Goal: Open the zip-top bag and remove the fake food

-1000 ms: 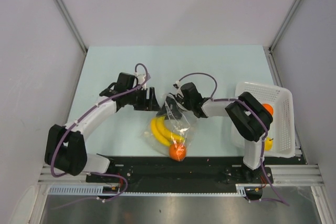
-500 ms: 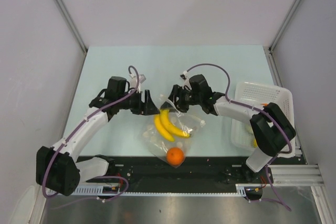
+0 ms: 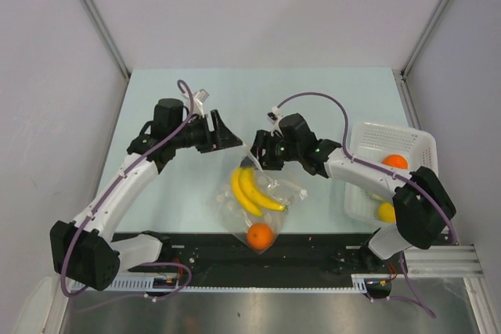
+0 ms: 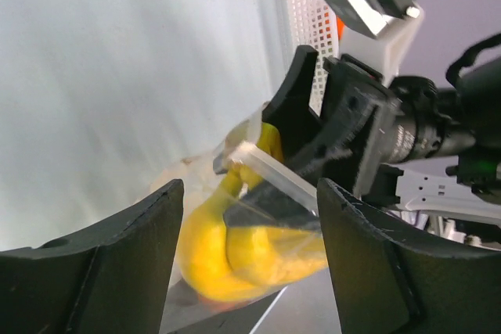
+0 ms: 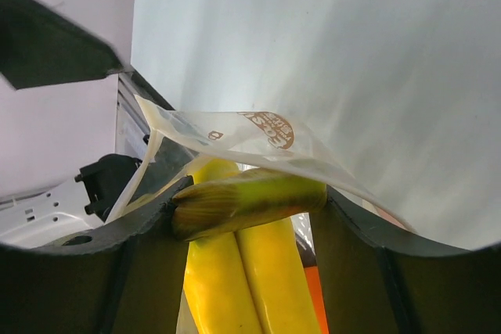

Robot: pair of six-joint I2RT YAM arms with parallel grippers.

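Now, the zip-top bag [image 3: 286, 193] lay near the front edge of the tabletop [image 3: 313, 99], between the two arms, its mouth end pointing up toward the right pincer [image 3: 257, 156]. Inside the clear film sat the banana bunch [image 3: 249, 189], and below it an orange [image 3: 261, 235] rested in the bag's bottom corner, right at the tabletop's near edge. The right pincer looked clamped across the stem end of the banana bunch: from its own wrist camera the stem spanned the gap and touched both fingers, with printed film draped over the top. From the left wrist camera the white zip strip [image 4: 274, 174] ran just beside those black fingers. And the left pincer [image 3: 232, 137] hung with its jaws well apart, gripping nothing, just beside the bag's mouth and facing the right one. Over on the right stood a white perforated basket [image 3: 391, 129], with an orange fruit [image 3: 395, 162] and a yellow fruit [image 3: 386, 211] in it.
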